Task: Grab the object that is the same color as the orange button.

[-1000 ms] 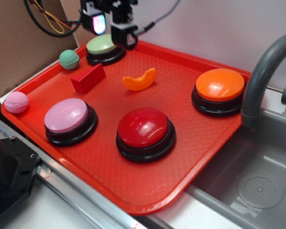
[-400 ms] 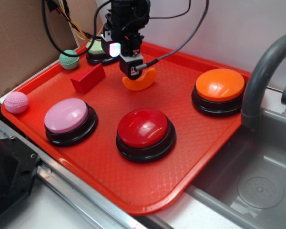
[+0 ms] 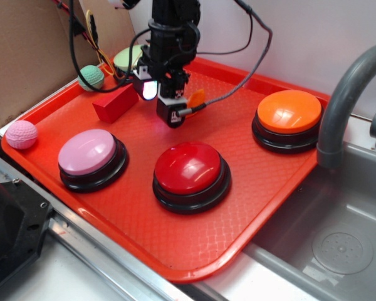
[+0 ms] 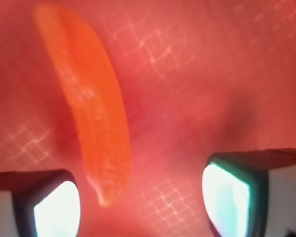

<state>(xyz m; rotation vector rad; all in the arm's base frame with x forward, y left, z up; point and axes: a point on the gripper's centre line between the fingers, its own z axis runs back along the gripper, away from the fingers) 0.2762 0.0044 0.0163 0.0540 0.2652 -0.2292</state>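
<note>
The gripper (image 4: 140, 197) has its fingers spread wide, one pad (image 4: 56, 210) at the lower left of the wrist view and the other at the lower right, with bare tray between them. The wedge (image 4: 91, 103) is not centred in that gap: it lies toward the left finger, its near tip just inside that pad and the rest of it running up and away, leaning left. Its long axis therefore runs roughly across the line between the pads, which suits a pinch across its narrow width, but the grasp looks to need a shift toward the left finger and forward along the wedge first. How high the pads sit above the tray is hard to judge in this blurred close view.

In the exterior view the gripper (image 3: 170, 113) hangs low over the middle of the tray (image 3: 282, 188), toward its far edge, and hides all but a small end of the wedge (image 3: 197, 98). The orange button (image 3: 289, 111) stands well apart near the right edge.

No brand, label or writing can be read anywhere.
</note>
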